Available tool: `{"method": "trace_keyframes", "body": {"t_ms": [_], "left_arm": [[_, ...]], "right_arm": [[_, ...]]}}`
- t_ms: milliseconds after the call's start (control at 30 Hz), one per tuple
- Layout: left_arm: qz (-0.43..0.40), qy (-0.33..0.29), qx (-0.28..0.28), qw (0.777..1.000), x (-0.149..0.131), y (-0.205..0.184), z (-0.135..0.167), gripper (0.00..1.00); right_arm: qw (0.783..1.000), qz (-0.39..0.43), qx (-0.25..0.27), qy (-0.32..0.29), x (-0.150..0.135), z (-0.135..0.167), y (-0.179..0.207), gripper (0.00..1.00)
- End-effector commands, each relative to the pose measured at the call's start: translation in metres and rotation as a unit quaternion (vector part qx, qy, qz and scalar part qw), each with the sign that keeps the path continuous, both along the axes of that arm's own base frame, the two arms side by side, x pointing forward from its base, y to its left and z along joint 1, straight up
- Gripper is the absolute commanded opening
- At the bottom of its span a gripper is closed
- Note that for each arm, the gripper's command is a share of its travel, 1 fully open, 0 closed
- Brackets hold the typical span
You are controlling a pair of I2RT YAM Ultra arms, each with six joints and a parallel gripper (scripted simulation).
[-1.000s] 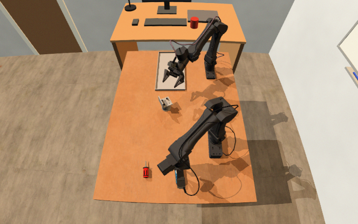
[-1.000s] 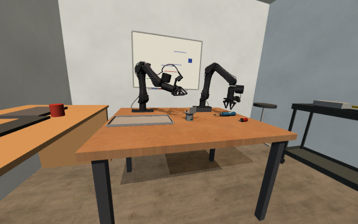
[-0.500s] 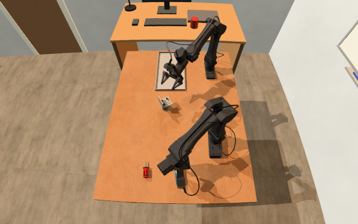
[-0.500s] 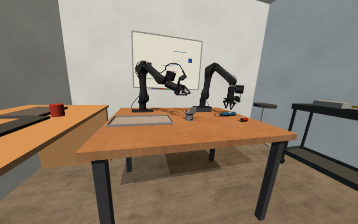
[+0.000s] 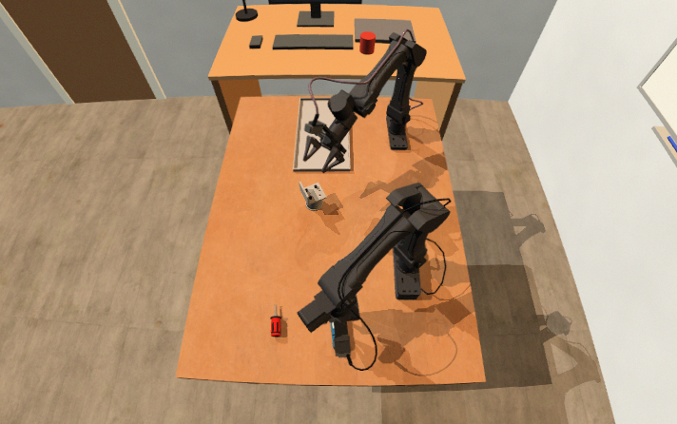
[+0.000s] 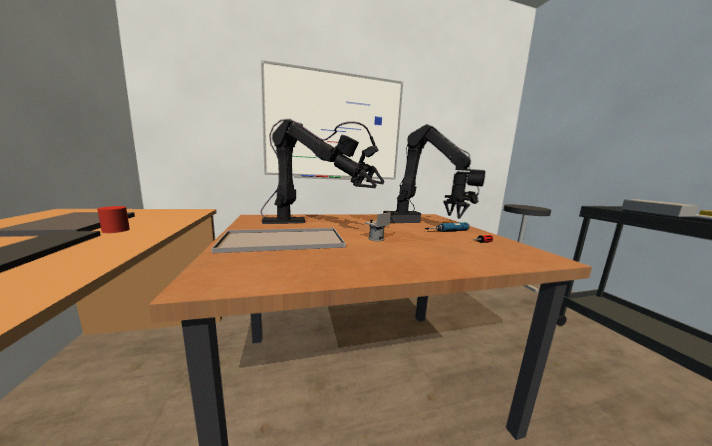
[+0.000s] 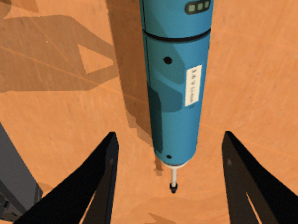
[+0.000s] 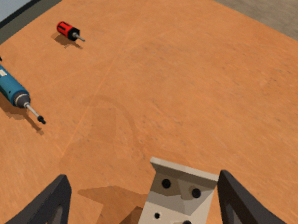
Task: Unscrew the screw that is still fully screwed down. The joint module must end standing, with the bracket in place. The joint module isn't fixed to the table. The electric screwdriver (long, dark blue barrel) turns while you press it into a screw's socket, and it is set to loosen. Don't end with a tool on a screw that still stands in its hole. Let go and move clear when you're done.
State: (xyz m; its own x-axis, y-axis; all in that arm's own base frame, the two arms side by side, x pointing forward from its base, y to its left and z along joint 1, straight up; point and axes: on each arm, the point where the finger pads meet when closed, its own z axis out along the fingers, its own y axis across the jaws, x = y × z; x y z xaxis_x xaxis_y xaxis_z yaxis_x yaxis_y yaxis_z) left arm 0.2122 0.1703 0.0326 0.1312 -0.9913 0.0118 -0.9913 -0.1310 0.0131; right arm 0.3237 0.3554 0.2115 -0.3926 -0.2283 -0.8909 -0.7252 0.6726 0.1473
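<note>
Joint module (image 5: pixel 313 204) (image 6: pixel 376 233) is seen standing on the tabletop (image 5: pixel 249 240) (image 6: pixel 367 262), nr ctr of the top view, w/ pale bracket (image 5: pixel 317 192) (image 6: pixel 383 220) (image 8: pixel 176 200) on it; bracket's dark holes/screw heads are shown at bottom of the R wrist view, but which screw is fully down can't be told. R pincer (image 5: pixel 315 164) (image 6: pixel 378 183) (image 8: pixel 144 175) is held above, nr module, tilted, opened wide, nothing gripped. Blue electric screwdriver (image 5: pixel 334 336) (image 6: pixel 454 226) (image 7: pixel 175 90) (image 8: pixel 11 87) is laid flat, lower ctr of top view. L pincer (image 6: pixel 456 214) (image 7: pixel 170 134) is poised over it, pointed down, approx two-thirds open, nothing gripped. Red screwdriver (image 5: pixel 276 326) (image 6: pixel 484 238) (image 8: pixel 67 30) is laid lower L of top view; shallow tray (image 5: pixel 296 149) (image 6: pixel 278 248) is set upper ctr.

The right claw (image 5: pixel 315 165) (image 6: pixel 379 182) (image 8: pixel 143 180) has been turned and shifted slightly toward the bracket (image 5: pixel 317 192) (image 6: pixel 383 220) (image 8: pixel 181 195); its wrist camera (image 5: pixel 315 128) (image 6: pixel 370 151) has been swung farther outward.
</note>
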Motion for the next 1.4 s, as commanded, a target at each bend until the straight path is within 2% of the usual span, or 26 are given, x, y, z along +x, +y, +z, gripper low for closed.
{"method": "trace_keyframes", "body": {"t_ms": [0,267,1000,1367], "left_arm": [[0.003,-0.018,0.023,1.0,0.008,0.011,0.018,0.65],[0.003,-0.018,0.023,1.0,0.008,0.011,0.018,0.65],[0.003,-0.018,0.023,1.0,0.008,0.011,0.018,0.65],[0.003,-0.018,0.023,1.0,0.008,0.011,0.018,0.65]], "right_arm": [[0.999,-0.018,-0.015,0.025,-0.001,-0.001,0.007,0.86],[0.997,-0.052,-0.032,0.053,-0.003,0.007,0.017,0.86],[0.989,-0.109,-0.058,0.081,-0.008,0.021,0.024,0.86],[0.981,-0.152,-0.082,0.093,-0.023,0.036,0.031,0.86]]}}
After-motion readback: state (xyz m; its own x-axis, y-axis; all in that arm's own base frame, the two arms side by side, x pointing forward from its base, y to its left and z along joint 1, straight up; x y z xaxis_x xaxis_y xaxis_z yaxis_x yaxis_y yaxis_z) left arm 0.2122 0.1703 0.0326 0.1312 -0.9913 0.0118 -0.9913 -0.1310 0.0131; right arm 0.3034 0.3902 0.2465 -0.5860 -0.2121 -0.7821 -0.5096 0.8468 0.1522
